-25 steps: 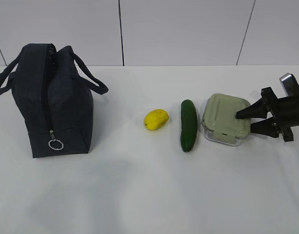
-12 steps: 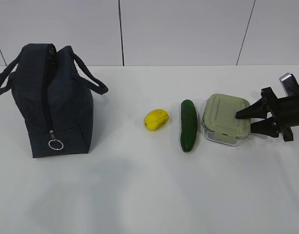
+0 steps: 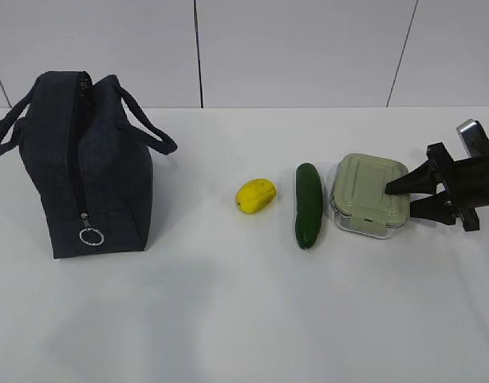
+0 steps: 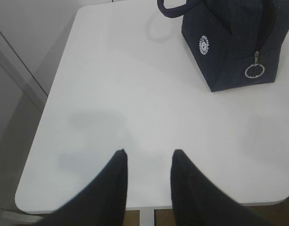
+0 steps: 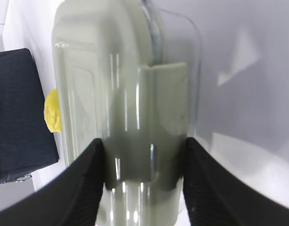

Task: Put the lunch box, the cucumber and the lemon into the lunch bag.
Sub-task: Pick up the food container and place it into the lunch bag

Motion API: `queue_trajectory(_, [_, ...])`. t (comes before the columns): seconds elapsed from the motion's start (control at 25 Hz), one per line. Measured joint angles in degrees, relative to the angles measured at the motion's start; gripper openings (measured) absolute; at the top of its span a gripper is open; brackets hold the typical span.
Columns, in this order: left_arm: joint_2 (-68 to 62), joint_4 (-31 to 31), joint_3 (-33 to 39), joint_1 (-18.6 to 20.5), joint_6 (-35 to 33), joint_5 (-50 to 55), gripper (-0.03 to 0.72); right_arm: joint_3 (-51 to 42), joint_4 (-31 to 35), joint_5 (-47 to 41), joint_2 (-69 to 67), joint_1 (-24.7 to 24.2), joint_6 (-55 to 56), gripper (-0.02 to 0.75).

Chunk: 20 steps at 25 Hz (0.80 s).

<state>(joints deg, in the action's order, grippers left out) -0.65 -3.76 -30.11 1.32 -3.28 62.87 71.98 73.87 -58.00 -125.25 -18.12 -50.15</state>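
The lunch box (image 3: 364, 194), clear glass with a sage-green lid, sits on the table at the right. My right gripper (image 3: 399, 199) holds its right end, one finger on the lid and one on the glass base, as the right wrist view (image 5: 144, 141) shows close up. The dark green cucumber (image 3: 308, 204) lies just left of the box. The yellow lemon (image 3: 255, 195) lies left of the cucumber and also shows in the right wrist view (image 5: 52, 112). The navy lunch bag (image 3: 84, 163) stands at the far left with its top open. My left gripper (image 4: 149, 153) is open and empty over the bare table.
The bag's zipper ring pull (image 4: 253, 70) and white logo (image 4: 203, 45) face my left gripper. The table's near edge (image 4: 149, 205) and left edge are close to it. A white wall stands behind the table.
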Motion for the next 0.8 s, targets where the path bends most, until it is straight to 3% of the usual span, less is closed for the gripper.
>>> queue_trajectory(0.8, [0.0,0.0,0.0,0.0,0.0,0.0,0.225,0.0,4.4,-4.2,-0.6,0.0,-1.7,0.369])
